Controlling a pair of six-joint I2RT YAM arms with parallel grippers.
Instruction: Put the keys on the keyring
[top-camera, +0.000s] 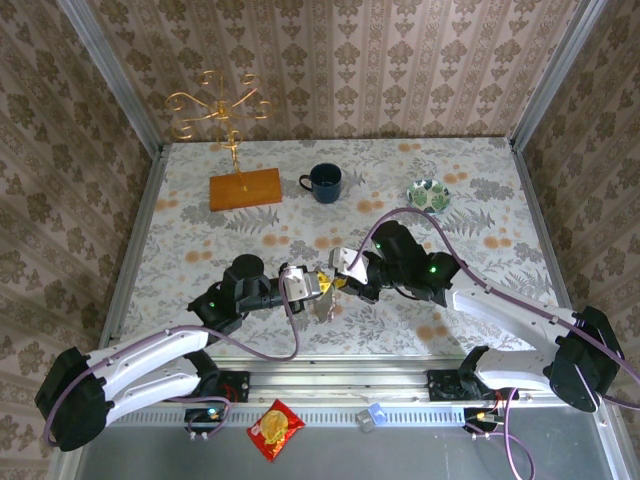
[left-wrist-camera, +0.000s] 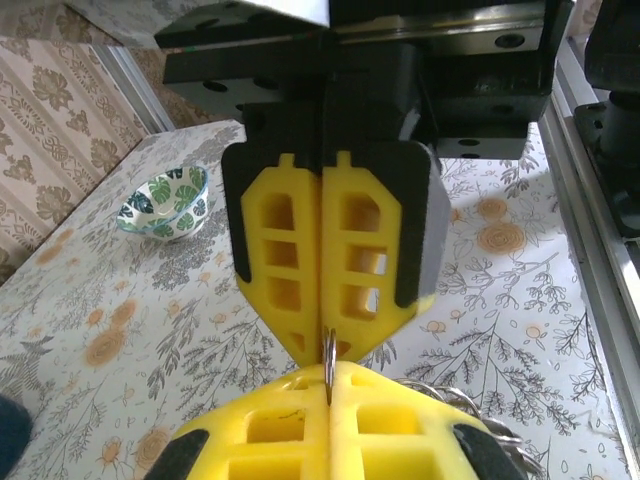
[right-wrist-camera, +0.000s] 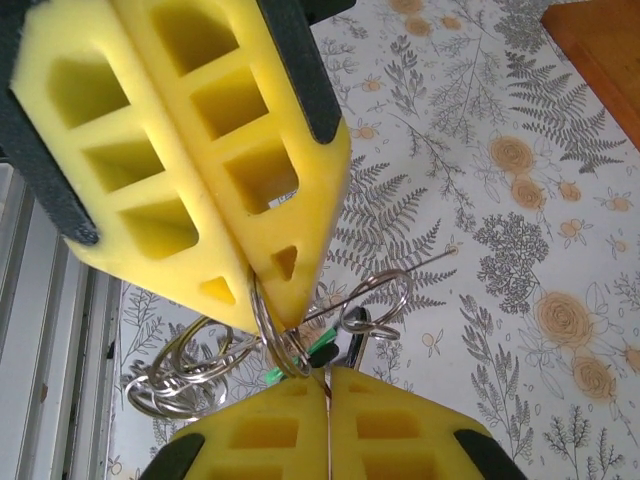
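Well in front of the blue mug (top-camera: 323, 182), toward the arm bases, the left gripper (left-wrist-camera: 328, 388) and right gripper (right-wrist-camera: 328, 390) meet tip to tip. Both sets of jaws are closed, each pinching the thin wire of the keyring (right-wrist-camera: 266, 335). A green-headed key (right-wrist-camera: 320, 342) shows just beside the keyring, at the fingertips, next to a tangle of loose wire rings (right-wrist-camera: 180, 378) above the floral tabletop (right-wrist-camera: 520, 250).
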